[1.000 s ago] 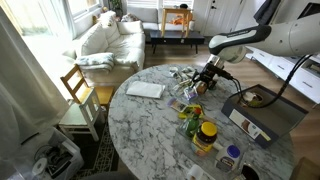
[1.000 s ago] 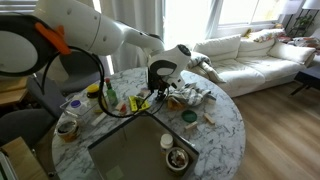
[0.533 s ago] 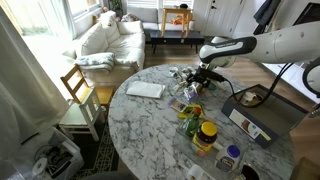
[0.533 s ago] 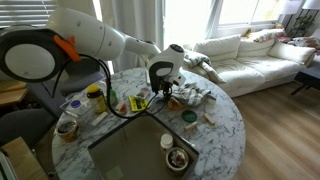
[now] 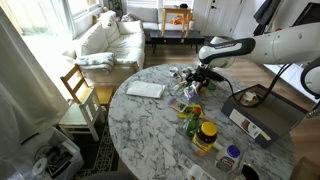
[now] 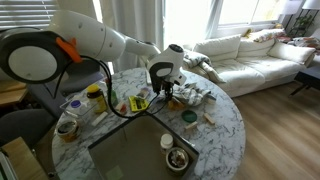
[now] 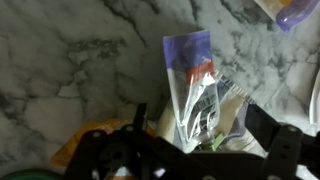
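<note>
Below, gripper [image 7: 195,158] fingertips cropped, blurred cutlery packet [image 7: 195,85] between them.

Bright living room around a round marble table [image 5: 150,125].
Daylight comes through windows [image 5: 45,22] at upper left onto a white sofa [image 5: 105,42]; a wooden chair [image 5: 80,95] stands beside the table, wood floor [image 6: 285,130] at lower right.

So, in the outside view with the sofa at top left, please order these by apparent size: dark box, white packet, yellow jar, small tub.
In an exterior view, largest first:
1. dark box
2. white packet
3. yellow jar
4. small tub
The jar and tub stand nearer the camera, so their true sizes are unsure.
</note>
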`<state>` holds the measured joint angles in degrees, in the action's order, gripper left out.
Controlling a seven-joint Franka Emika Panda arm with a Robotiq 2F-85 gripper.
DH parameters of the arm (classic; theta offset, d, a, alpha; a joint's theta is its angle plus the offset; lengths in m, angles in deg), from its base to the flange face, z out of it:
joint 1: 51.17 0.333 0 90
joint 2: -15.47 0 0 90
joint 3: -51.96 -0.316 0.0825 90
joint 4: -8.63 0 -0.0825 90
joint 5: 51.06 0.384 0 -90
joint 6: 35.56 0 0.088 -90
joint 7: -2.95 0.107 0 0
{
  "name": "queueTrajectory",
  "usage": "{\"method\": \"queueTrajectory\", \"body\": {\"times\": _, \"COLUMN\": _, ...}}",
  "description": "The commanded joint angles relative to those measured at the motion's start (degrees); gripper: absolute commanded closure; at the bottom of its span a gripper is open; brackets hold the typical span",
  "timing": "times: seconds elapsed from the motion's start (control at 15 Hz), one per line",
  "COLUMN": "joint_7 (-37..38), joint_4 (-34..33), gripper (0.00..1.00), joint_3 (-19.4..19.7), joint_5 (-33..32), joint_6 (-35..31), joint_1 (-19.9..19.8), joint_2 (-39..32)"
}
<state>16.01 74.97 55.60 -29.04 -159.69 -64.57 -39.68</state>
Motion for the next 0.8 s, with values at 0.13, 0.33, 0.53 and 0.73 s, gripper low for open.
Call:
{"method": "queueTrajectory", "body": {"times": 0.13, "joint_7": -3.0, "joint_4": 1.3, "gripper": 0.32, "joint_3": -1.9, "joint_5": 0.0, "joint_6": -5.3, "joint_1": -1.4, "joint_2": 0.1}}
{"method": "queueTrajectory", "body": {"times": 0.33, "joint_7": -3.6, "joint_4": 1.6, "gripper": 0.58, "joint_3": -2.2, "joint_5": -0.3, "joint_6": -5.1, "joint_1": -1.6, "joint_2": 0.1}}
{"method": "queueTrajectory", "body": {"times": 0.53, "joint_7": -4.3, "joint_4": 1.9, "gripper": 0.81, "joint_3": -2.4, "joint_5": -0.6, "joint_6": -3.8, "joint_1": -1.7, "joint_2": 0.1}}
{"method": "queueTrajectory", "body": {"times": 0.73, "joint_7": -5.2, "joint_4": 2.9, "gripper": 0.99, "joint_3": -2.5, "joint_5": -0.5, "joint_6": -3.5, "joint_1": -1.9, "joint_2": 0.7}}
